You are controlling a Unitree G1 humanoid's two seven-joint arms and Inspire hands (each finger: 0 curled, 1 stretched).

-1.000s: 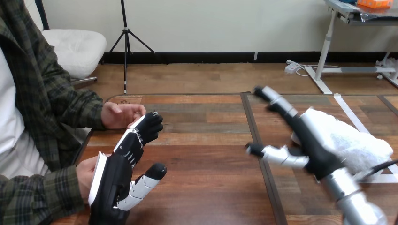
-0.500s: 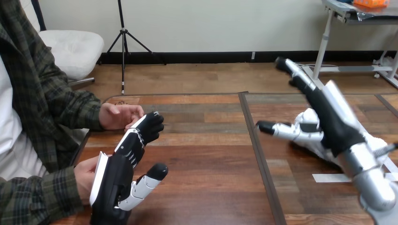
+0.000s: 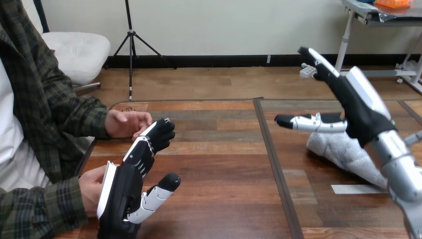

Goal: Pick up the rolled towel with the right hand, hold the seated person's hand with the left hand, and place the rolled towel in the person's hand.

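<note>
The rolled white towel [image 3: 343,152] lies on the table at the right. My right hand [image 3: 356,112] hovers above it, open, fingers stretched up and away and the thumb pointing left; it does not touch the towel. My left hand [image 3: 122,191] stands on edge at the lower left, open, with loosely bent fingers and the thumb sticking out, holding nothing. The person's hand at the lower left [image 3: 91,186] rests against its back. The person's other hand [image 3: 127,123] is held up above the table, close to my left fingertips [image 3: 161,133].
A strip of white tape [image 3: 351,189] lies on the wood in front of the towel. A dark seam [image 3: 273,159] runs front to back through the table's middle. Bare wood stretches between my two hands.
My right hand has risen from over the towel and swung up and back, uncovering the towel's left end but hiding its right end. The left hand and the person's hands have barely moved.
</note>
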